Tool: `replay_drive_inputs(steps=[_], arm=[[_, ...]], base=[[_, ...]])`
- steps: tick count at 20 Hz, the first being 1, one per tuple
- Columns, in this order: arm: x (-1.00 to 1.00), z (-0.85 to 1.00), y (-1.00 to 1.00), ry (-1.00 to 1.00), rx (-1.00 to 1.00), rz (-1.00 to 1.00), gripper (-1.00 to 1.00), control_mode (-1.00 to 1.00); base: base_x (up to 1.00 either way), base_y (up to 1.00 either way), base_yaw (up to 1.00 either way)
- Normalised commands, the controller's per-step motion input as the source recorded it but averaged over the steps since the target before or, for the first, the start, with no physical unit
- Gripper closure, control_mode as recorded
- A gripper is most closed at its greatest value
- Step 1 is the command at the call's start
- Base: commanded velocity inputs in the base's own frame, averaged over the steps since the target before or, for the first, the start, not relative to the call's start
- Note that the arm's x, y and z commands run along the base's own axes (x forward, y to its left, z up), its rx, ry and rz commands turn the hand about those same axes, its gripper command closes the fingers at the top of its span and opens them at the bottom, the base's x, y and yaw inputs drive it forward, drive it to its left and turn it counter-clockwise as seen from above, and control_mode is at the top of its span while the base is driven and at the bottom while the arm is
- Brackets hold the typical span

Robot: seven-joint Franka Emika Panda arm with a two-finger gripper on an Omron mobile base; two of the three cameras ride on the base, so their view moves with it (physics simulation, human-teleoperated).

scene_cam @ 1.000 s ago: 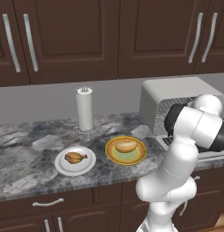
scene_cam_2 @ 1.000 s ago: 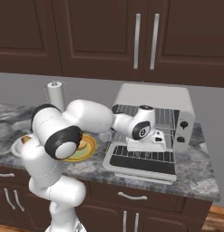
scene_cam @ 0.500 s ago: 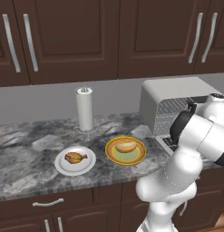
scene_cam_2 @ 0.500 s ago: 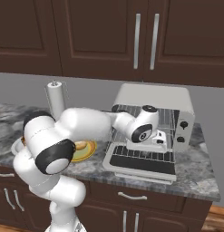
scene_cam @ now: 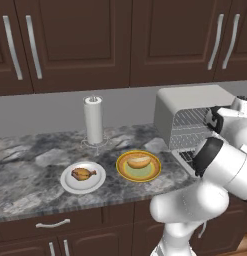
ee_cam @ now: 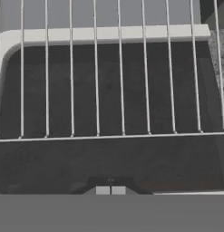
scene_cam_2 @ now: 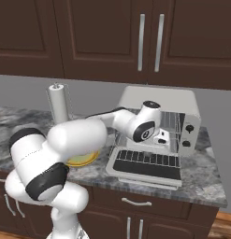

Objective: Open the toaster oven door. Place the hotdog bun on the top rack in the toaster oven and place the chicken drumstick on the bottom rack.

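Paper towel roll (scene_cam: 93, 120) upright on marble counter (scene_cam: 25, 175); white plate (scene_cam: 67, 183) beside yellow plate (scene_cam: 153, 170).

A rendered home kitchen: dark wood cabinets (scene_cam: 95, 40), marble counter (scene_cam: 25, 175), toaster oven (scene_cam_2: 156, 100), paper towel roll (scene_cam: 93, 120)

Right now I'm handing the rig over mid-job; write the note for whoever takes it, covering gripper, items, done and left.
Gripper: shut, empty, at the mouth of the toaster oven, looking down through a wire rack.
Toaster oven door: open, lying flat on the counter.
Hotdog bun: on the yellow plate.
Chicken drumstick: on the white plate.
Done: door opened.
Left: bun to the top rack, drumstick to the bottom rack.
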Motion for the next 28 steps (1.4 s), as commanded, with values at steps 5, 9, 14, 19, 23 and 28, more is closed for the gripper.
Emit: replay_drive_inputs(steps=[5, 9, 14, 19, 23, 28], arm=[[-0.31, 0.12, 0.40, 0.00, -0.01, -0.09, 1.00, -1.00], [-0.25, 0.10, 0.44, 0.05, 0.00, -0.17, 1.00, -1.00], [-0.25, 0.09, 0.43, 0.08, 0.00, -0.18, 1.00, -1.00], [-0.26, 0.07, 0.46, 0.05, 0.00, -0.17, 1.00, -1.00], [-0.23, 0.05, 0.54, 0.03, 0.00, -0.17, 1.00, -1.00], [-0.18, 0.03, 0.60, 0.01, -0.01, -0.14, 1.00, -1.00]], base=[[0.00, 0.00, 0.00], [0.00, 0.00, 0.00], [0.00, 0.00, 0.00], [0.00, 0.00, 0.00], [0.00, 0.00, 0.00], [0.00, 0.00, 0.00]])
